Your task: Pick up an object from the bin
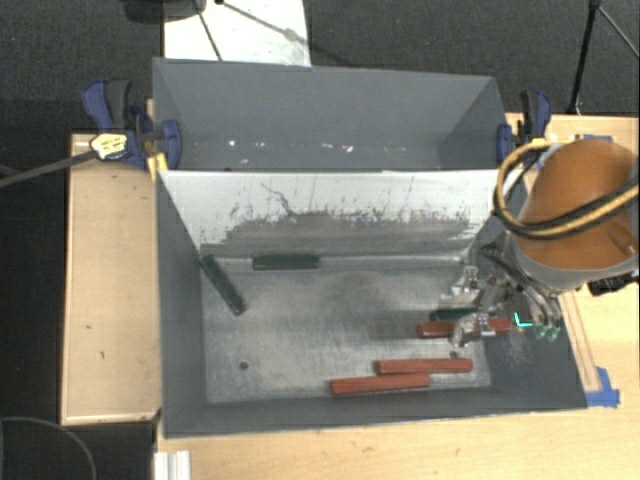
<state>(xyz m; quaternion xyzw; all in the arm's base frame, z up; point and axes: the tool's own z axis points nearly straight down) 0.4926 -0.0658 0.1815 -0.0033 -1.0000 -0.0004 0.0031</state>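
My gripper [464,313] is low over the bin floor at the right side, with its fingers apart. A short red-brown stick [436,328] lies flat just under it, close to the nearer fingertip [466,334]; the stick's middle is hidden by the gripper. Nothing is lifted off the floor. Two more red-brown sticks lie toward the front: one [424,366] just below the gripper and another [380,385] left of it, near the front wall.
At the back left lie two dark green sticks, one [285,262] along the back wall and one [221,285] slanting by the left wall. The arm's orange cover and cables hang over the bin's right rim.
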